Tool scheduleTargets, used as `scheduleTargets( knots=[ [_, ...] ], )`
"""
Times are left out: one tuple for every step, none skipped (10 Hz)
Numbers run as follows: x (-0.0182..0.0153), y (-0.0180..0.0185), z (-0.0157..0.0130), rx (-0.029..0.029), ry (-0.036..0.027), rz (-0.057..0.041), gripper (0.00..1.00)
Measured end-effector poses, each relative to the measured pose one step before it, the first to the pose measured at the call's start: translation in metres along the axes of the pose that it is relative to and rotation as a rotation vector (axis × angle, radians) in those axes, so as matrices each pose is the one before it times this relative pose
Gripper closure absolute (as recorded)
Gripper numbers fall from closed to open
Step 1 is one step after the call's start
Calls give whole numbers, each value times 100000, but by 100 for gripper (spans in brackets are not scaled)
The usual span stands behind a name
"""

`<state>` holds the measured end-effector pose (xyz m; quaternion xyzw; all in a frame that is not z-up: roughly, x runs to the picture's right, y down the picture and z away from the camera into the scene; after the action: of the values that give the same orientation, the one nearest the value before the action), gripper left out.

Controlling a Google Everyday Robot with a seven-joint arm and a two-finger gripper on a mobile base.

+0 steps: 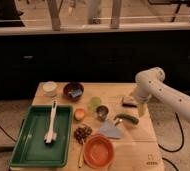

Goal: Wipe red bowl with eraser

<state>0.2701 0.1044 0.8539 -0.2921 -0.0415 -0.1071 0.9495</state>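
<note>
From where I stood, the red bowl (99, 150) sat near the front edge of the wooden table (147, 142), upright and with nothing in it that I could see. Nothing was touching it. A grey-blue cloth (111, 130) lay just behind the bowl, and a dark bunch of grapes (82, 133) just beside its far rim on the tray side. Further off on that side lay the green tray (19, 150), with a white brush (51, 125) lying in it.

The eraser (129, 102) lay flat on the table well beyond the bowl, toward the side where the arm reached in. A green vegetable (127, 119) lay between eraser and bowl.

The gripper (137, 105) hung low at the eraser, well apart from the bowl. Its fingers were spread wide and had not clasped anything. Whether they already touched the eraser I could not tell, since the arm's own bulk hid the tips.

As I judged it, the job had barely begun. The reach toward the eraser was the only part under way. The eraser had yet to be gripped, lifted, carried over the cloth to the bowl and rubbed around inside it. No wiping had been done.
</note>
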Motion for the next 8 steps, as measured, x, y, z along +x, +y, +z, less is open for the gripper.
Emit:
scheduleTargets(
  knots=[
    [-4,-447,449,-268,-862,-894,20],
    [91,-219,273,-226,-584,-311,20],
    [92,-203,249,-91,-588,-325,20],
    [161,-347,368,71,-670,-476,20],
    [143,-168,387,-160,-508,-287,20],
    [67,-307,411,-108,-486,-367,20],
    [93,-115,163,93,-359,-83,20],
    [170,38,274,-507,-504,-187,20]
  ],
)
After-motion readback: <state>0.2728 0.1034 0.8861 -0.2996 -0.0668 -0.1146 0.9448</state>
